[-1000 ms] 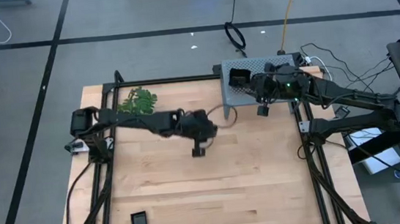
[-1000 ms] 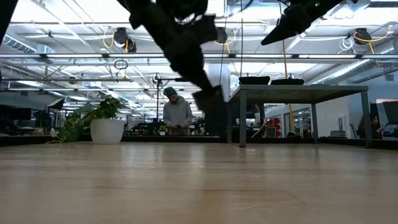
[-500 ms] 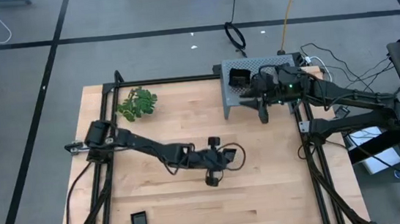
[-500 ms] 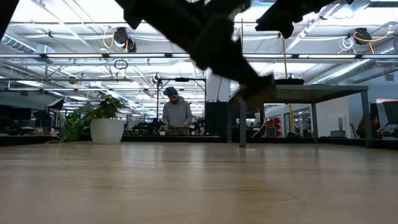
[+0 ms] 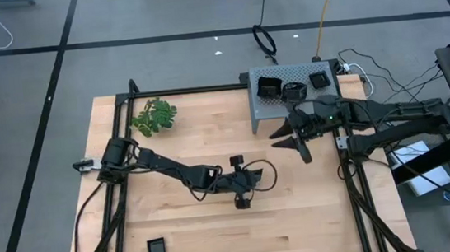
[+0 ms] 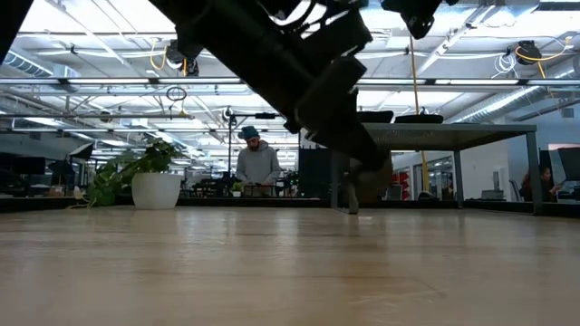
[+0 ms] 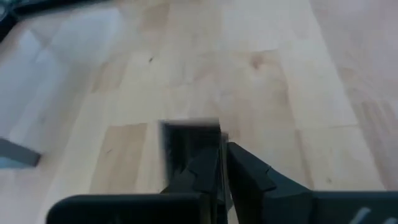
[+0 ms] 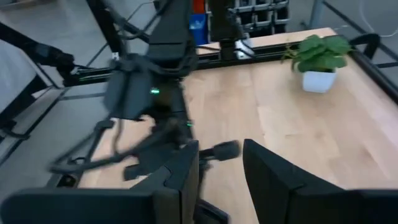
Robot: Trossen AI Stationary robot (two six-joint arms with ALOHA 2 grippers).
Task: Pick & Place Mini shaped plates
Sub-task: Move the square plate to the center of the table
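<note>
High view | left jaws [image 5: 242, 200] have dropped from mid-bench to low over the bench [image 5: 299, 210] | left wrist: jaws barely parted, a square mini plate [image 7: 186, 146] between them, seemingly being released | right jaws [image 5: 291, 144] open, empty, swung off the grey box [image 5: 288, 95] | placement nearly done

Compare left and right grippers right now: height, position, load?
Height: the left gripper is down close to the tabletop, while the right gripper is well above it.
Position: the left gripper is over mid-table, and the right gripper is just in front of the grey box.
Load: a dark square plate sits at the left gripper's tips, whereas the right gripper is open and empty.
Shared: both are over the wooden table.
</note>
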